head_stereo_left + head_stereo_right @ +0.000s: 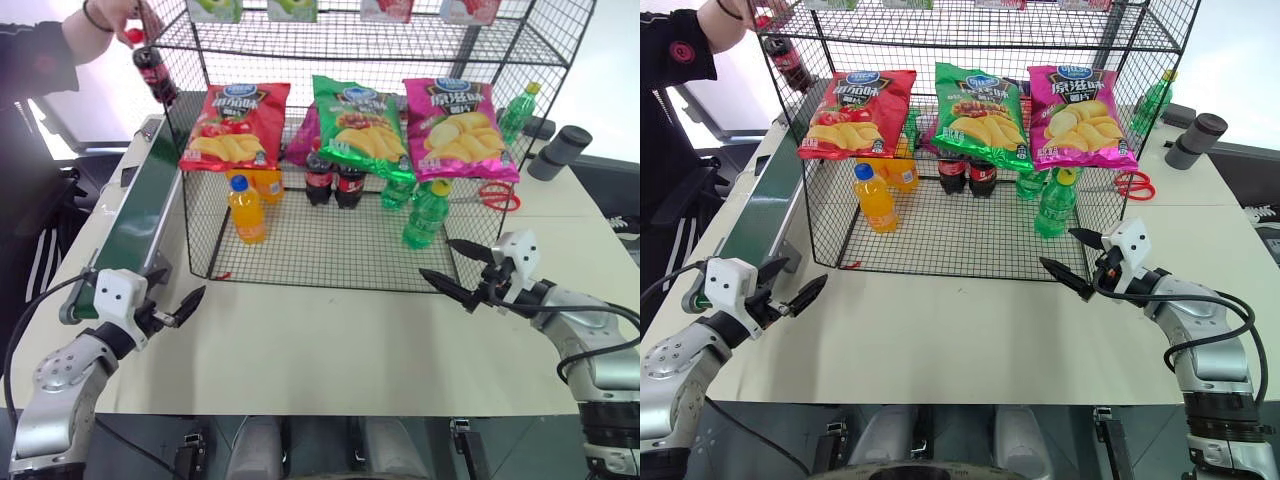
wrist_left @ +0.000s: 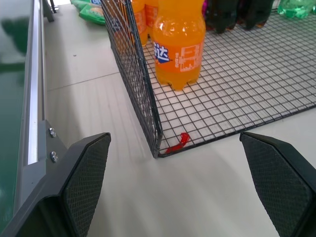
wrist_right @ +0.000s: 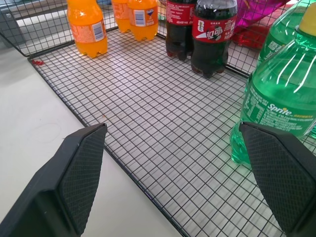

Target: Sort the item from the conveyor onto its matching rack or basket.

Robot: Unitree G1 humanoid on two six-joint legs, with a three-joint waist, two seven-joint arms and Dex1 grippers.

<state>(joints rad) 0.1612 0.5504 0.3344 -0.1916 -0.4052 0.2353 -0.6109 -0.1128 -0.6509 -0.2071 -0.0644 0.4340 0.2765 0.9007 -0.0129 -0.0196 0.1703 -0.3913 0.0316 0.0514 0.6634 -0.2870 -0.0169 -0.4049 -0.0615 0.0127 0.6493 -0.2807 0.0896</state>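
The pale desk (image 1: 330, 340) carries everything. On it, from the centre toward twelve o'clock, stands the black wire rack (image 1: 300, 250), several tiers high and wider than the belt. Along the desk's edge from nine to eleven o'clock runs the conveyor (image 1: 140, 215), a dark green belt between grey rails, its near end beside the rack's front corner.

Three chip bags hang clipped across the rack's front: a red bag (image 1: 235, 125), a green bag (image 1: 360, 125) and a pink bag (image 1: 458, 128). On the rack's floor stand an orange soda bottle (image 1: 247, 210) nearest the front at ten o'clock, more orange bottles (image 1: 268, 185) behind it, two cola bottles (image 1: 335, 183) at the middle, and green bottles (image 1: 428, 213) at two o'clock.

The left claw (image 1: 185, 308) hovers over the desk at eight o'clock, near the conveyor's end, its fingers spread and holding nothing. The right claw (image 1: 455, 268) hangs at four o'clock just before the rack's front edge, also spread wide and empty.

The cola bottle (image 1: 155, 70) of the task is at eleven o'clock, above the conveyor's far end and beside the rack's upper corner, held by its red cap in a person's hand (image 1: 125, 18); it seems clear of the belt, though that is hard to judge. Red scissors (image 1: 495, 195) lie on the desk at two o'clock.
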